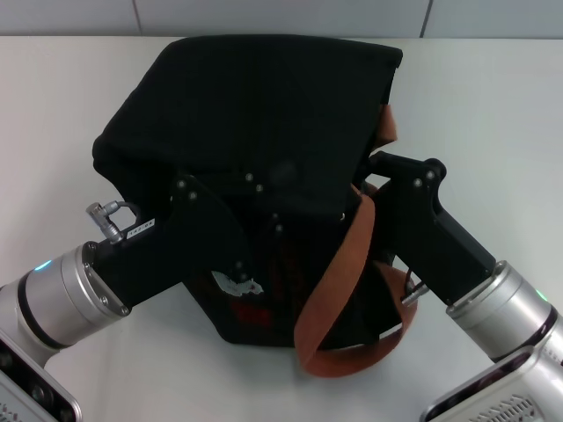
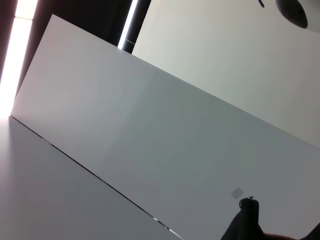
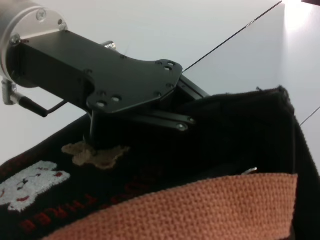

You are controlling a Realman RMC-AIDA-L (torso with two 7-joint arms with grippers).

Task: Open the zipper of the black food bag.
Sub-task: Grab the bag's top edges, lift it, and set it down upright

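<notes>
The black food bag point(image 1: 264, 105) stands mid-table, its top slumped over toward me. An orange-brown strap point(image 1: 339, 272) hangs down its front. My left gripper point(image 1: 264, 198) presses into the upper front of the bag from the left. My right gripper point(image 1: 374, 167) reaches the bag's top right corner beside the strap. The right wrist view shows the left gripper point(image 3: 192, 117) buried at the bag's point(image 3: 240, 135) top edge, above a brown bear patch point(image 3: 95, 154) and a white one point(image 3: 30, 182). A small silvery bit point(image 3: 250, 171), possibly the zipper pull, shows above the strap point(image 3: 200, 205).
The bag rests on a white table point(image 1: 493, 105) with a pale wall behind it. In the left wrist view I see mostly wall, with a tip of black fabric point(image 2: 246, 220) at one edge.
</notes>
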